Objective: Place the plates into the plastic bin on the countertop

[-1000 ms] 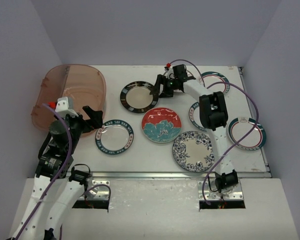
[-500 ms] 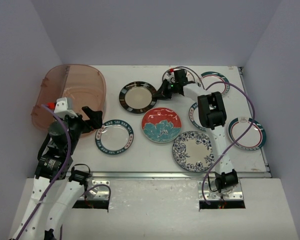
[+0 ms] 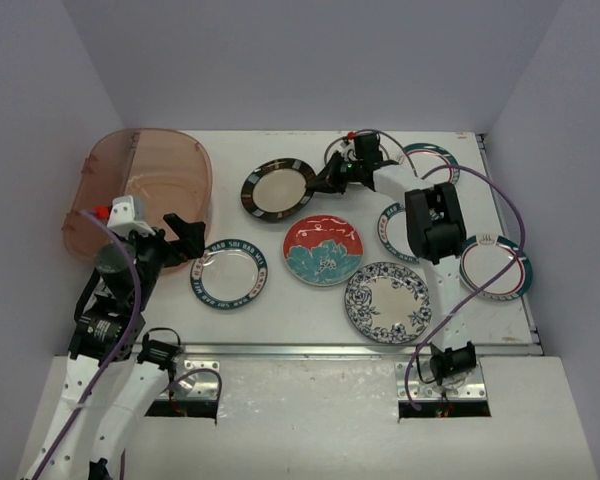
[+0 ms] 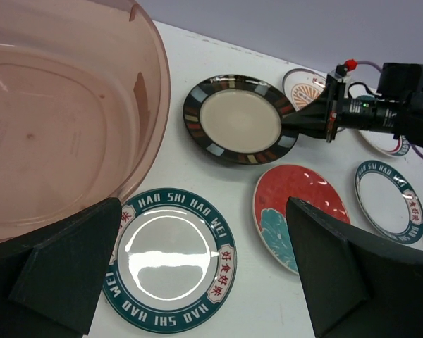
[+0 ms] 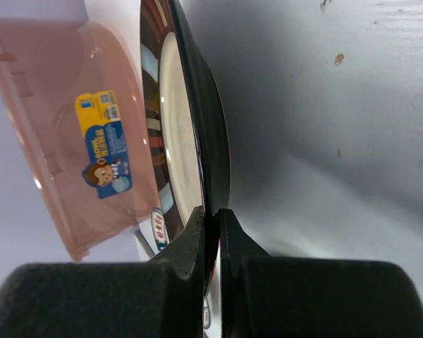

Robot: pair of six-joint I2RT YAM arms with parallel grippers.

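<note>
pinching the black plate (image 3: 277, 189) at its 3 o'clock rim, the right hand (image 3: 321, 187) is clamped tight, toward the desk's (image 3: 280, 322) 11 o'clock; left hand (image 3: 188, 245) gapes wide beside the bin (image 3: 170, 160) at 10 o'clock.

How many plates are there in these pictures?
8. A black-rimmed plate in the right gripper, a lettered plate beside the bin, a red plate in the middle, a blue floral plate at the front, three teal-rimmed plates on the right, an orange plate partly hidden behind that gripper.
</note>
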